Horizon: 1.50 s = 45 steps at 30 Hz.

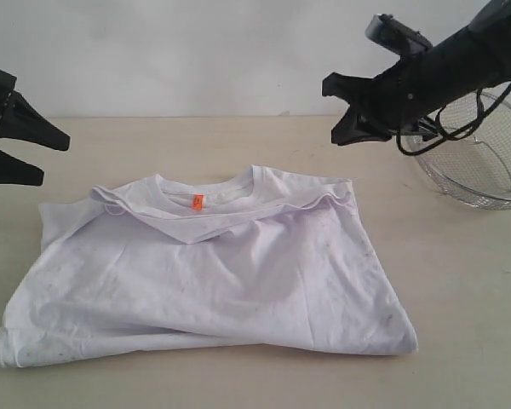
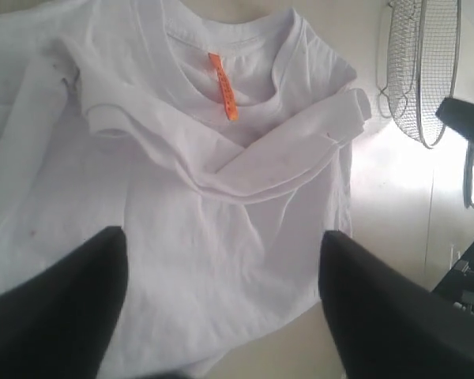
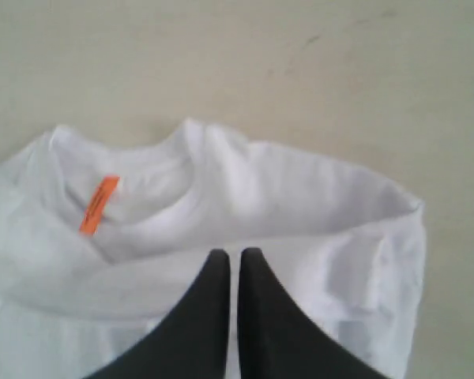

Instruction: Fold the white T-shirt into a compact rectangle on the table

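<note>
The large soft white short-sleeved T-shirt [image 1: 238, 281] lies flat on the wide pale beige table [image 1: 460, 290], left of the middle in the exterior view, with its ribbed collar towards the far side and a small orange label [image 1: 197, 203] showing inside the neck. The lower part is folded up towards the neck, and its loose edge sags in a shallow V just below the collar. The body beneath it forms a rough, creased block. Its near edge runs almost along the front of the table, leaving only a thin strip of bare surface there. The right side edge is fairly straight down to a rounded near corner, while the left side slants outward to a corner close to the picture's edge. Bare table lies behind the collar, and a wider stretch lies to the right, between the shirt and the round silver wire-mesh basket [image 1: 485, 170], which stands well apart at the far right. The left gripper [image 1: 55, 159] hangs raised at the left edge, off the cloth. Its black fingers [image 2: 63, 316] are spread wide with nothing between them, and the wrist view looks past them onto the shirt body. The right gripper [image 1: 332, 111] is held high, beyond the shirt's right shoulder and beside the basket. In its wrist view the two fingers [image 3: 213, 316] are drawn together with only a thin slit between them, holding nothing, and their tips point over the collar.
</note>
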Each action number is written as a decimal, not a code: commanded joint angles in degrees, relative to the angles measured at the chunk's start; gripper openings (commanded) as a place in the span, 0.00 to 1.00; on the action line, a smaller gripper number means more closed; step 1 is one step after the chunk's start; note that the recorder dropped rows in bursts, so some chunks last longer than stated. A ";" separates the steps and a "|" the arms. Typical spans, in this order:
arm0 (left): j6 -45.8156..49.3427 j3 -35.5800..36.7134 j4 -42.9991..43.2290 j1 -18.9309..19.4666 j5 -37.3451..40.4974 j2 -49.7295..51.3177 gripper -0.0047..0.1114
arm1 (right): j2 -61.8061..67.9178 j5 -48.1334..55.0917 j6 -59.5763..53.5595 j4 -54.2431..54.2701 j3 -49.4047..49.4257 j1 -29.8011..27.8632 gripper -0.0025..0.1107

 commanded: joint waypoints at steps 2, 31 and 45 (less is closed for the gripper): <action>-0.50 0.20 0.01 -0.36 -0.90 -0.68 0.54 | -0.19 11.42 -6.84 -0.94 -0.20 5.32 0.02; -0.15 0.20 0.01 -0.36 -0.92 -0.68 0.46 | 12.08 -11.78 8.33 -8.97 -4.55 12.87 0.02; -0.30 0.20 0.01 -0.36 1.14 -0.68 0.46 | 13.61 -1.44 13.05 -8.98 -15.62 5.85 0.02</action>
